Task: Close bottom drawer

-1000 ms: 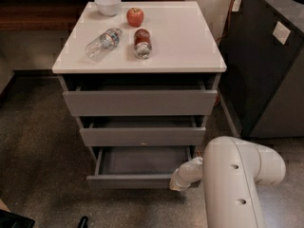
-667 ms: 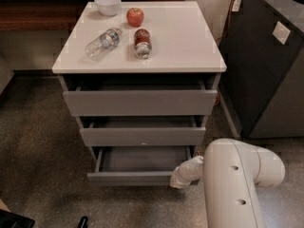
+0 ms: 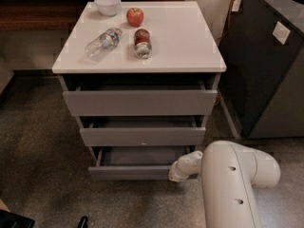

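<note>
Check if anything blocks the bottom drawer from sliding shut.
Nothing visible does. The bottom drawer shows no item sticking up, and the end effector is at the right end of its front.

Office-like room (speckled floor (image 3: 38, 175), grey drawer unit (image 3: 190, 46), dark bin (image 3: 266, 80)), gripper (image 3: 176, 174) at the bottom drawer (image 3: 128, 173).

A thick, smooth, cream-white arm (image 3: 235, 186) with two small dark holes narrows to a pale gripper (image 3: 182, 169) at the right front corner of the bottom drawer (image 3: 130, 173).
</note>
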Controlling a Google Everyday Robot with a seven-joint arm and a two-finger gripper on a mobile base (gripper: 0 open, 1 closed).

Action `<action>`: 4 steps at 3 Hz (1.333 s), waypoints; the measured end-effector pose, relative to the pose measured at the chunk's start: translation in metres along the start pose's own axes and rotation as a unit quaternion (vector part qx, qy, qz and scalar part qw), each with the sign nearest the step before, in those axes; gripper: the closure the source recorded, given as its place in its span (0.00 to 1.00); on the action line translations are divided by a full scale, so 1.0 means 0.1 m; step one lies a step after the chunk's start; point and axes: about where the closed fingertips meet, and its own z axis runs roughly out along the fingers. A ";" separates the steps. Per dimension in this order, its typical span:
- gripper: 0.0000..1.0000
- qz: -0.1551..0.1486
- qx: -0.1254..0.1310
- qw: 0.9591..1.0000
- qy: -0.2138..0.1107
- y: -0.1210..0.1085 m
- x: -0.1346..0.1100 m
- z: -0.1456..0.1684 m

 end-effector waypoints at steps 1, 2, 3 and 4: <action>1.00 -0.010 0.004 1.000 0.001 -0.19 -0.02 0.06; 1.00 -0.018 0.010 1.000 0.003 -0.32 -0.03 0.11; 1.00 -0.025 0.022 0.999 0.005 -0.50 -0.04 0.15; 1.00 -0.030 0.032 0.999 0.010 -0.65 -0.03 0.18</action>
